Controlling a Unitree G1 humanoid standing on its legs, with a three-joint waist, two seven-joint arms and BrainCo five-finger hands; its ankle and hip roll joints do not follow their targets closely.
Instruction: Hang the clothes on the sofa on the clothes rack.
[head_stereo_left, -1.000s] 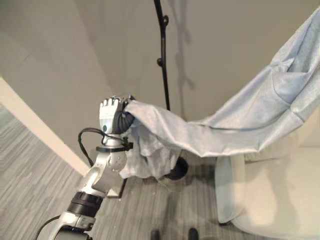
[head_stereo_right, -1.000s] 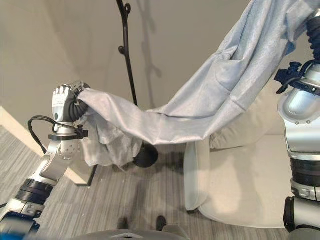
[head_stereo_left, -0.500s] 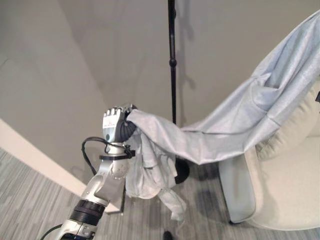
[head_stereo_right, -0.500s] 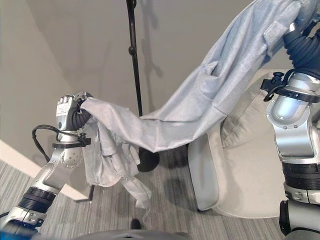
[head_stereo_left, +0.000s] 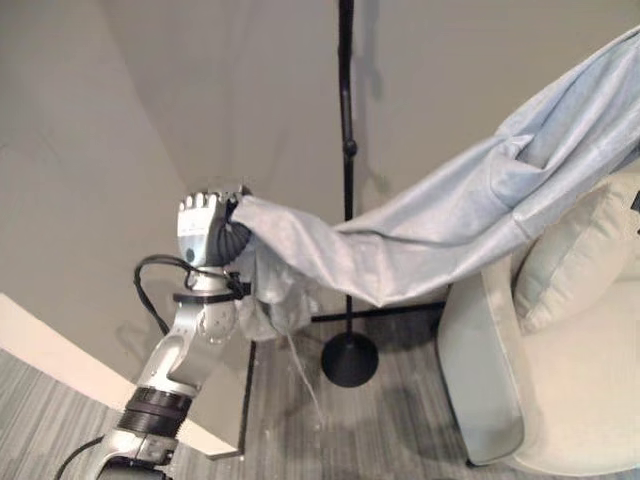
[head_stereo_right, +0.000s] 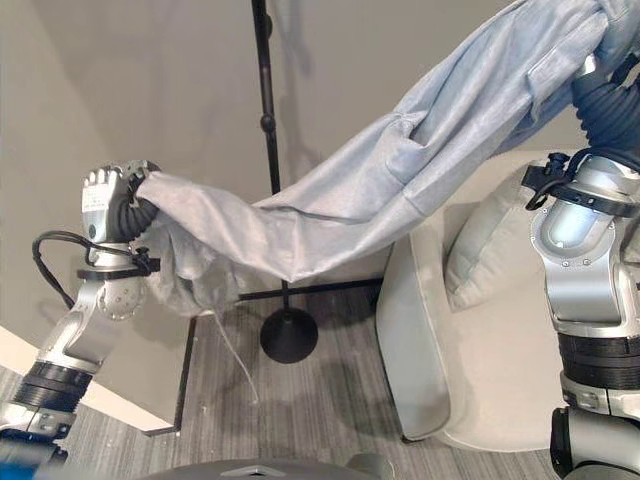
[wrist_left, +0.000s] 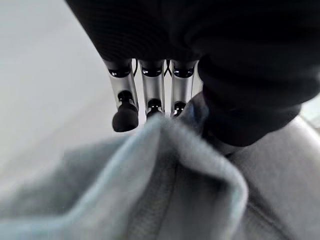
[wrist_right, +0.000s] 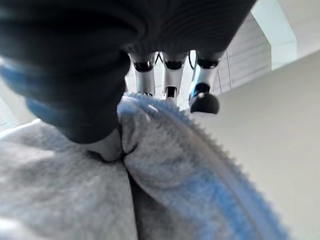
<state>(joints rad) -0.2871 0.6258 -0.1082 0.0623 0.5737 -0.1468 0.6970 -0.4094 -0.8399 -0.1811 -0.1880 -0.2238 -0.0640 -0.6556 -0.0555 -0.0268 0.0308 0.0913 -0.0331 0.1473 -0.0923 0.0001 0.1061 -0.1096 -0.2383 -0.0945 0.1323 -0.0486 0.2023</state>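
Note:
A light grey garment (head_stereo_left: 440, 230) hangs stretched in the air between my two hands. My left hand (head_stereo_left: 203, 228) is shut on its lower end at the left, with loose folds and a drawstring dangling below. In the left wrist view the fingers (wrist_left: 150, 92) curl over a fold of the cloth (wrist_left: 165, 185). My right hand (wrist_right: 172, 75) is shut on the upper end of the garment (wrist_right: 165, 170), at the top right above the sofa. The black pole of the clothes rack (head_stereo_right: 268, 130) stands behind the garment, its round base (head_stereo_right: 289, 334) on the floor.
A cream sofa (head_stereo_right: 470, 330) with a cushion (head_stereo_right: 490, 245) stands at the right, under the raised garment. A plain wall lies behind the rack. A thin black skirting borders the grey striped carpet (head_stereo_right: 320, 400) by a pale panel at the lower left.
The camera has shifted, so the rack's base and the sofa show differently. The garment is held at about the same height, and the bundle hanging under my left hand has drawn up.

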